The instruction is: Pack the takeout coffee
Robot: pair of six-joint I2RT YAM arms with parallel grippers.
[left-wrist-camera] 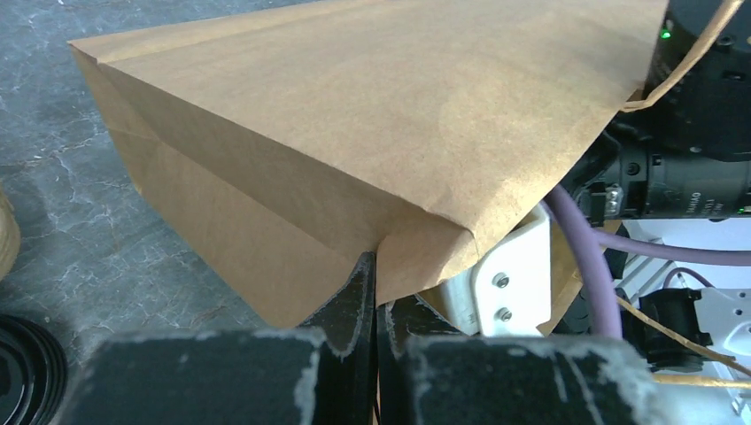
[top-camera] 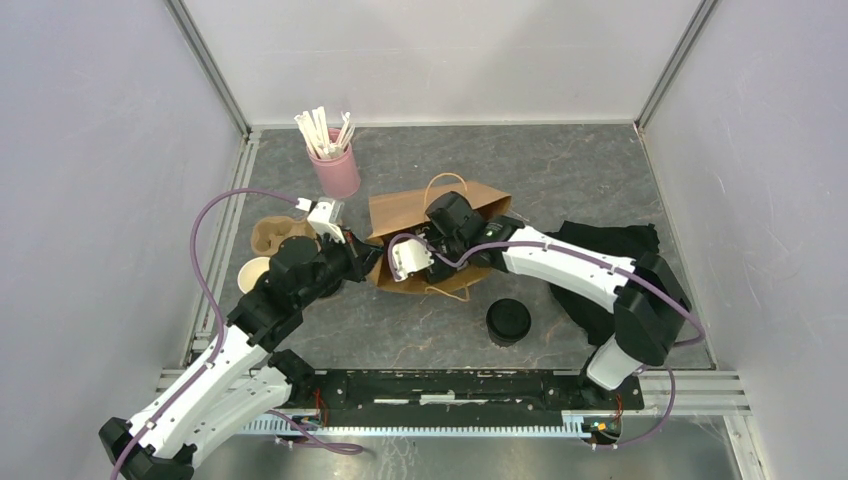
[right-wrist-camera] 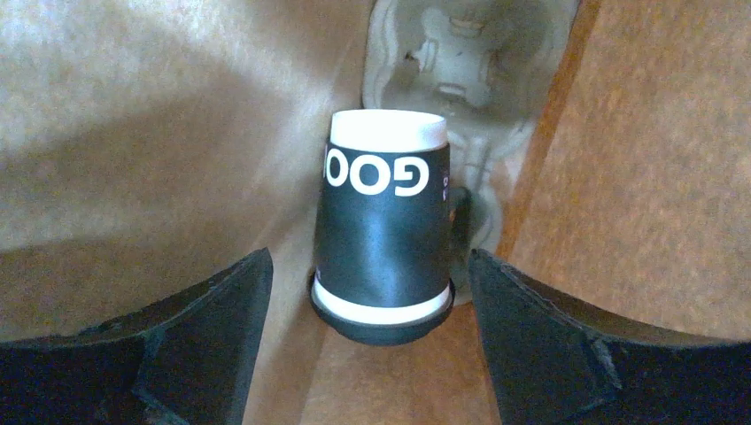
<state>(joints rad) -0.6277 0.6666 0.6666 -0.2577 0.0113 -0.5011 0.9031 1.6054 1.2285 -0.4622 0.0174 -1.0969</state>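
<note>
A dark takeout coffee cup [right-wrist-camera: 381, 230] with a black lid lies inside the brown paper bag [top-camera: 470, 205], lid end towards the right wrist camera. My right gripper [right-wrist-camera: 367, 266] is open inside the bag, one finger on each side of the cup and neither touching it. In the top view its fingers are hidden in the bag. My left gripper [left-wrist-camera: 376, 270] is shut on the edge of the bag [left-wrist-camera: 354, 115] at its mouth. A second black-lidded cup [top-camera: 508, 322] stands on the table near the front.
A moulded pulp carrier [right-wrist-camera: 460, 53] sits deep in the bag. On the table are a pink cup of white sticks [top-camera: 335, 165], a cardboard carrier [top-camera: 272, 233], an open cream-lined cup [top-camera: 253, 272] and a black cloth [top-camera: 610, 245]. Walls enclose three sides.
</note>
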